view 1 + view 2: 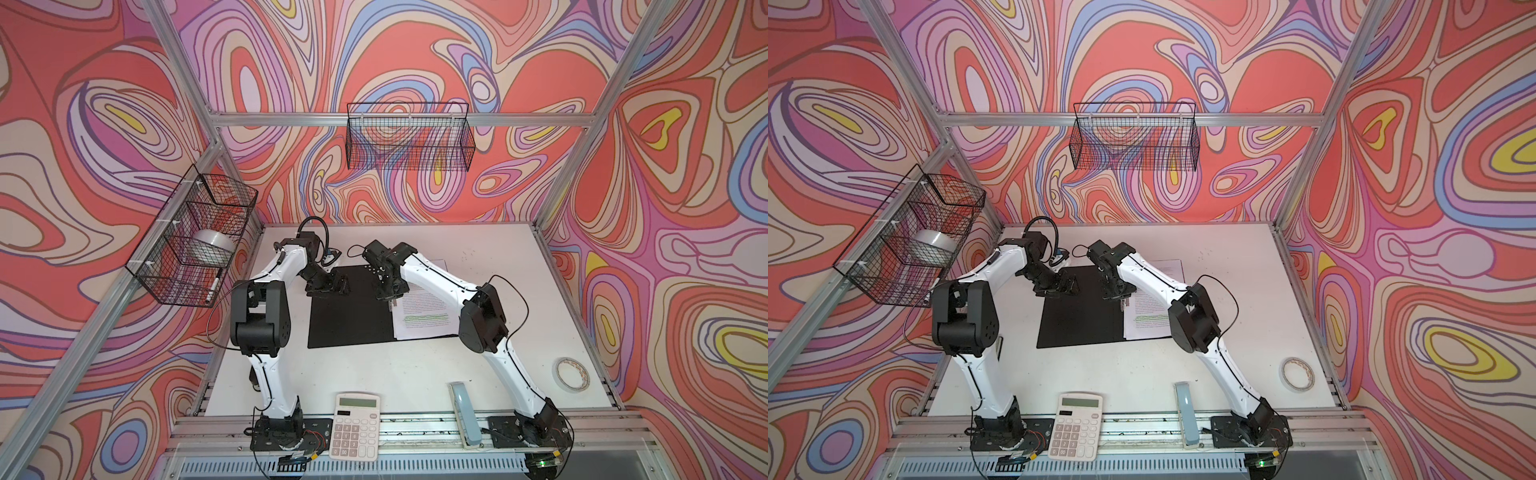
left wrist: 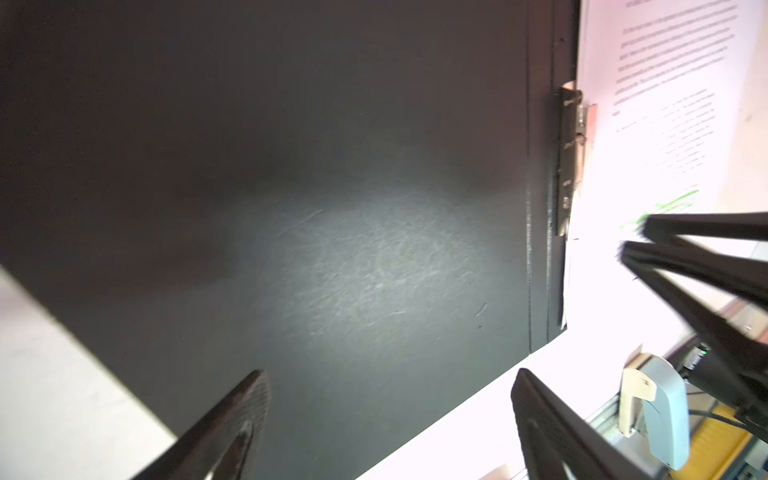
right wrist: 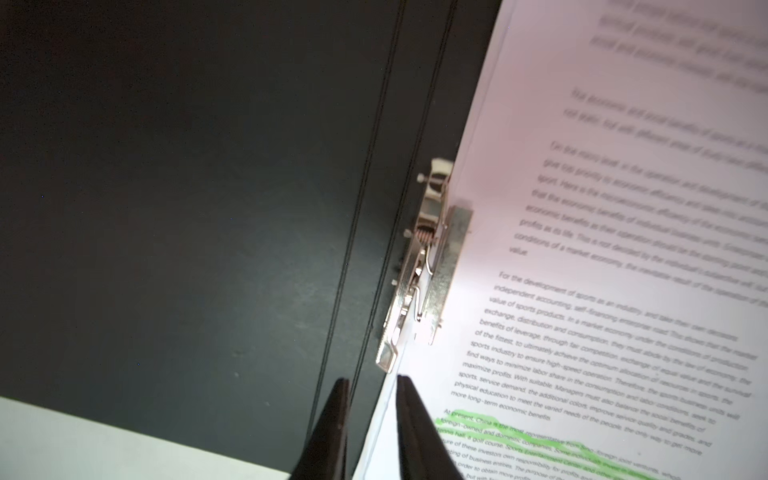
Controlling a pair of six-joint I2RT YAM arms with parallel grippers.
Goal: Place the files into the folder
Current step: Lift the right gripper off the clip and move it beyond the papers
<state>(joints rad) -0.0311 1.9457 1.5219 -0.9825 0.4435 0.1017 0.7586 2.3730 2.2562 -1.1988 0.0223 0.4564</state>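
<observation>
Top views both show the folder (image 1: 349, 309) lying open and flat on the white table (image 1: 415, 374) between the two arms, its matte black inside facing up. The spine runs from the far edge toward the robot's bases. The files (image 1: 419, 313) lie on the folder's right half with their long axis parallel to that spine. The print reads from the robot's side, and the green-highlighted lines sit toward the near end. The right forearm crosses above the far part of the sheets and hides it, while the left wrist hangs over the folder's far left corner. In the right wrist view the shiny metal clip (image 3: 428, 266) lies along the spine, its flat plate over the paper's spine-side edge. The right gripper (image 3: 372, 380) is poised just short of the clip's lever end, its thin black fingers a narrow gap apart and nothing between them. In the left wrist view the left gripper (image 2: 388, 374) hovers over the scuffed black cover with its jaws spread wide, empty. Near the front rail sit a white calculator (image 1: 355, 428), a grey-blue stapler (image 1: 465, 415) and, to the right, a flat tape roll (image 1: 571, 374), all well apart from the folder.
</observation>
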